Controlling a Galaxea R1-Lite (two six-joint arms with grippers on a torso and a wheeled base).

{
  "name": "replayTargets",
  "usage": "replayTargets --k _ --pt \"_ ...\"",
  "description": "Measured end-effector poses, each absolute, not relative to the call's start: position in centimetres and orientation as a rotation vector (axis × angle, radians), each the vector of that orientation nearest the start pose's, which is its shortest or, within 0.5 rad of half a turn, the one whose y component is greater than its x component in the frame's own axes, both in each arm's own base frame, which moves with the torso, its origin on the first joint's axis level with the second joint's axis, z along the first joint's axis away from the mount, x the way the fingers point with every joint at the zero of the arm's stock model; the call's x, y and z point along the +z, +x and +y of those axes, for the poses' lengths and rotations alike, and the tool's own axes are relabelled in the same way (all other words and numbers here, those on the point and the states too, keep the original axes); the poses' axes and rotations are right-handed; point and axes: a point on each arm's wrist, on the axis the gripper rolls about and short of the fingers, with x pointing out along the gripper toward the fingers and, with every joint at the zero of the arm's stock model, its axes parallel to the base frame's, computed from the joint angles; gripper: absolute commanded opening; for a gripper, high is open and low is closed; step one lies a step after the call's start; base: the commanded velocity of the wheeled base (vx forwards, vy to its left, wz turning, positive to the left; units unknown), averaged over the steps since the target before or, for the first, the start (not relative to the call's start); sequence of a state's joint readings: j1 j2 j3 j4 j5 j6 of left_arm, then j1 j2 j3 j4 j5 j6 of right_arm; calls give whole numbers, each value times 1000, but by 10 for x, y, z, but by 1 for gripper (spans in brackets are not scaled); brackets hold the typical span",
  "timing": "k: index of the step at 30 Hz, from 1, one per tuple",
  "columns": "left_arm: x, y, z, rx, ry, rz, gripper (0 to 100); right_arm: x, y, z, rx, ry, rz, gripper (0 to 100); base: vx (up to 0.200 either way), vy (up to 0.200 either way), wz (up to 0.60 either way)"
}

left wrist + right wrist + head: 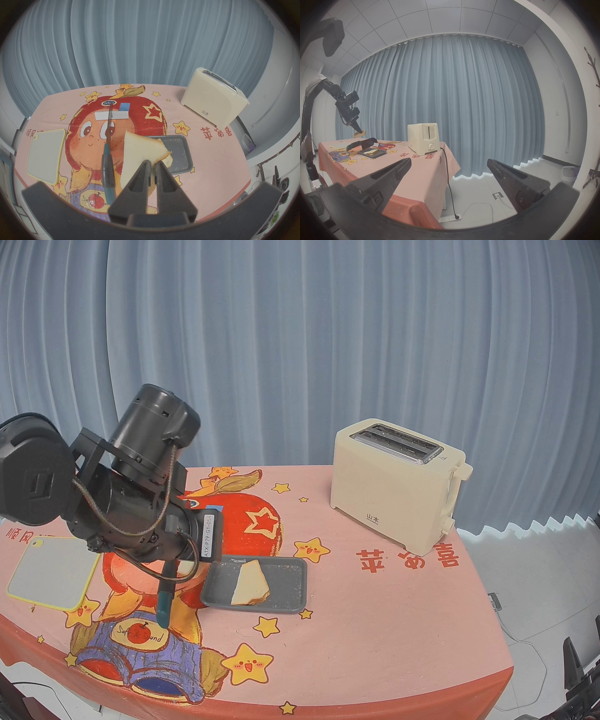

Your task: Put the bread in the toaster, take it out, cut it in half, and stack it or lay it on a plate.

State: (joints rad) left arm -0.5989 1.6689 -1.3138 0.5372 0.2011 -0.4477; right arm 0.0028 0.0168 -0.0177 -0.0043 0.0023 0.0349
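My left gripper point(153, 164) is shut on a slice of white bread point(140, 151), held in the air over the table's left half, near the dark grey tray point(290, 580). In the head view the left arm hides most of that held slice point(185, 566). A second piece of bread point(250, 584) lies in the tray. The cream toaster point(397, 484) stands at the table's back right with its two slots bare. A knife point(164, 602) with a teal handle lies left of the tray. My right gripper point(448, 162) is open, off the table's right side and well away from it.
A grey cutting board with a yellow rim point(53, 571) lies at the table's left edge. The toaster's cord point(448, 175) hangs down the table's right side to a floor socket. A pink printed cloth point(387, 621) covers the table, bare at front right.
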Motion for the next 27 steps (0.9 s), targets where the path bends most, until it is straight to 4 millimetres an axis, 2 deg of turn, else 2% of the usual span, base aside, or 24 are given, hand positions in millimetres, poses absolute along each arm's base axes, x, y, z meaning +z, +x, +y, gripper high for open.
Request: replayTargets --k 5,15,27 --pt "224 242 -170 -191 -45 909 0 81 -23 0 6 35 -5 100 0 0 0" --pt "200 260 -197 -178 8 948 0 81 -23 0 6 35 -5 100 0 0 0" --pt "183 276 -209 -148 41 970 0 81 -23 0 6 35 -4 100 0 0 0"
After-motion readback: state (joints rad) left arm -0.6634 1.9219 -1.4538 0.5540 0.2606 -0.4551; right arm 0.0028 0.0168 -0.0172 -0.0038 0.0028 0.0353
